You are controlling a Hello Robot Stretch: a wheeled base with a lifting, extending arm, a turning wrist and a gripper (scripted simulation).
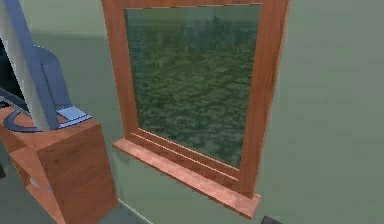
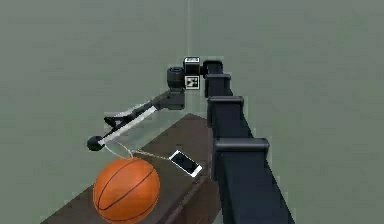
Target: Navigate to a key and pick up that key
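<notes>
- The gripper (image 2: pixel 105 132) juts from the far end of the dark arm (image 2: pixel 238 150). Its thin fingers (image 2: pixel 135 115) slant down toward the arm side view's left, away from the two white marker squares (image 2: pixel 193 75).
- Whether the fingers stand apart or together cannot be told, nor whether they hold anything.
- A dark wooden table (image 2: pixel 195 132) lies under and behind the gripper. The fingertips hang about its far edge, with the grey-green wall (image 2: pixel 60 60) behind them.
- A thin pale line runs from the fingertips toward the arm; what it is cannot be told.
- A white phone (image 2: pixel 185 163) lies flat on the table, down and to the right of the fingertips and just beside the arm.
- An orange basketball (image 2: pixel 127 190) sits on the table below the fingertips, near them and a little apart from the phone.
- The key cannot be told from the small shapes around the fingers, so its place is uncertain.
- In the forward view a window (image 1: pixel 195 80) in a reddish wooden frame (image 1: pixel 115 70) with a sill is set in a pale green wall.
- At that view's left a wooden cabinet (image 1: pixel 65 175) carries a blue-grey object (image 1: pixel 45 80).
</notes>
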